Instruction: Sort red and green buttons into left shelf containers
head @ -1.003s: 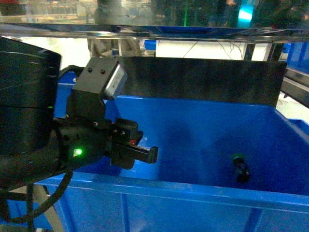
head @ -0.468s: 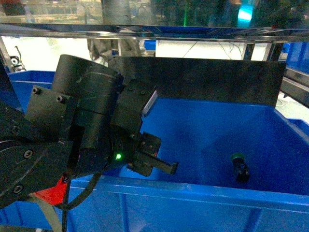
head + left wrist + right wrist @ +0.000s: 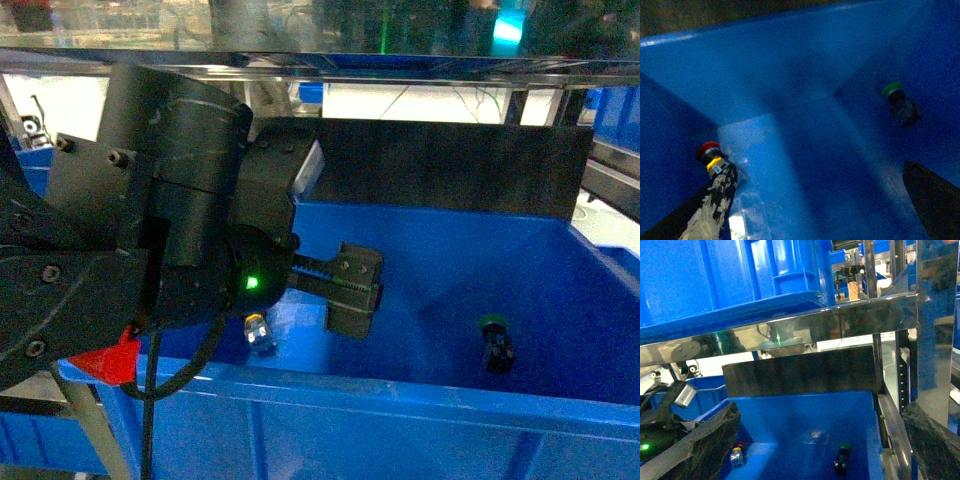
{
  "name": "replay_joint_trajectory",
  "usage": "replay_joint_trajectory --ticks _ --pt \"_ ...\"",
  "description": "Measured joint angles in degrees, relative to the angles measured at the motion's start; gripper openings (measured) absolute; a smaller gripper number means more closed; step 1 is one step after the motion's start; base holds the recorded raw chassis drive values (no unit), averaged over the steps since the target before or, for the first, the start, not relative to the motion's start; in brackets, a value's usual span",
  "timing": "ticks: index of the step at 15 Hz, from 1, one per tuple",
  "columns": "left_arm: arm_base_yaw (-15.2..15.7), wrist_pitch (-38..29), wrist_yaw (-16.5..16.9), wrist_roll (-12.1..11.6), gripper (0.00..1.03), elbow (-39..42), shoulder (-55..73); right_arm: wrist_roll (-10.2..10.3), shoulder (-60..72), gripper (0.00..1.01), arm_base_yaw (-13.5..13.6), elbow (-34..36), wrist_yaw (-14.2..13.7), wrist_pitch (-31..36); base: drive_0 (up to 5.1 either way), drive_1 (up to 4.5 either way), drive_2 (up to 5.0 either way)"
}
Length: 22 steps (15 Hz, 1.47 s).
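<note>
A deep blue container (image 3: 400, 398) fills the head view. The green button (image 3: 495, 343) lies on its floor at the right. The red button (image 3: 258, 333) lies by the left wall, on its side. My left gripper (image 3: 350, 292) hangs inside the container, just right of the red button. In the left wrist view that gripper (image 3: 817, 166) is open and holds nothing; the red button (image 3: 710, 152) sits just beyond the left fingertip and the green button (image 3: 900, 102) is far right. My right gripper (image 3: 821, 410) is open, back from the container (image 3: 805, 415), with both the red button (image 3: 737, 452) and the green button (image 3: 842, 457) in sight.
A steel shelf rail (image 3: 400, 70) runs above the container and a dark panel (image 3: 450, 165) stands behind it. Another blue bin (image 3: 30, 170) sits to the left. More blue bins (image 3: 715, 280) rest on the upper shelf. A shelf upright (image 3: 932, 330) stands at the right.
My left arm has swung right and deeper into the container. The red button, earlier seen at the gripper's fingers, now lies loose on the floor, and the gripper stands open.
</note>
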<state>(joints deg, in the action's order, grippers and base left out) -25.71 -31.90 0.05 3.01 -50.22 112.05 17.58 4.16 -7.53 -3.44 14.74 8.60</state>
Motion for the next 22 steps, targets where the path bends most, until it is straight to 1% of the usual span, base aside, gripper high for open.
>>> replay_joint_trajectory --ticks 1,2,3,5,6,8,9,10,11,12,13,14,15,16,17,18,19,20,21,22 --pt "-0.31 -0.96 0.02 0.28 0.98 0.96 -2.14 0.00 -0.02 0.98 0.00 0.00 0.00 0.02 0.0 0.00 0.0" --pt "-0.57 -1.92 0.76 0.68 0.98 1.60 -3.76 0.00 0.00 0.98 0.00 0.00 0.00 0.00 0.0 0.00 0.0" --pt "-0.74 -2.21 0.26 0.87 0.98 2.89 -5.75 0.00 -0.02 0.98 0.00 0.00 0.00 0.00 0.0 0.00 0.0" --pt "-1.07 -3.82 0.87 1.16 0.98 7.54 -10.16 0.00 0.00 0.98 0.00 0.00 0.02 0.00 0.0 0.00 0.0" --pt "-0.17 -4.83 2.08 1.77 0.98 10.78 -13.64 0.00 0.00 0.98 0.00 0.00 0.00 0.00 0.0 0.00 0.0" --pt "3.02 -7.58 3.48 4.15 0.98 16.39 -20.94 0.00 0.00 0.98 0.00 0.00 0.00 0.00 0.0 0.00 0.0" --pt "4.57 -7.58 4.00 5.01 0.98 18.75 -25.22 0.00 0.00 0.98 0.00 0.00 0.00 0.00 0.0 0.00 0.0" --pt "5.42 -8.00 3.56 5.62 0.98 21.05 -29.75 0.00 0.00 0.98 0.00 0.00 0.00 0.00 0.0 0.00 0.0" --pt "6.40 -8.66 3.15 5.68 0.98 23.23 -34.91 0.00 0.00 0.98 0.00 0.00 0.00 0.00 0.0 0.00 0.0" --pt "7.78 -7.56 3.52 6.01 0.98 24.83 -40.13 0.00 0.00 0.98 0.00 0.00 0.00 0.00 0.0 0.00 0.0" --pt "10.23 -8.17 1.11 6.03 0.98 26.51 -45.92 0.00 0.00 0.98 0.00 0.00 0.00 0.00 0.0 0.00 0.0" --pt "12.90 -5.49 -0.39 7.45 0.98 26.58 -51.76 0.00 0.00 0.98 0.00 0.00 0.00 0.00 0.0 0.00 0.0" --pt "14.25 -4.83 -2.93 8.28 0.98 27.02 -56.37 0.00 0.00 0.98 0.00 0.00 0.00 0.00 0.0 0.00 0.0" --pt "14.99 -1.81 -3.87 9.68 0.98 27.43 -61.66 0.00 0.00 0.98 0.00 0.00 0.00 0.02 0.0 0.00 0.0" --pt "15.17 -0.44 -3.89 12.02 0.98 28.11 -65.72 0.00 0.00 0.98 0.00 0.00 0.00 0.02 0.0 0.00 0.0" --pt "15.15 -0.81 -3.89 13.16 0.98 28.15 -66.66 0.00 0.00 0.98 0.00 0.00 0.00 0.00 0.0 0.00 0.0" --pt "14.97 8.17 -8.33 9.46 0.87 27.41 -67.89 -3.10 0.35 0.89 3.85 -1.55 -7.08 -6.73 0.0 0.00 0.0" --pt "15.96 10.54 -9.25 5.29 0.76 29.46 -69.57 -7.96 0.57 0.78 7.37 -1.57 -11.80 -9.70 0.0 0.00 0.0" --pt "16.98 10.29 -8.83 1.84 0.65 32.09 -71.47 -12.33 0.50 0.67 7.78 -1.22 -13.53 -9.77 0.0 0.00 0.0" --pt "17.79 9.64 -8.35 0.33 0.56 33.73 -73.05 -13.97 -0.04 0.58 7.63 -1.05 -14.73 -9.44 0.0 0.00 0.0"
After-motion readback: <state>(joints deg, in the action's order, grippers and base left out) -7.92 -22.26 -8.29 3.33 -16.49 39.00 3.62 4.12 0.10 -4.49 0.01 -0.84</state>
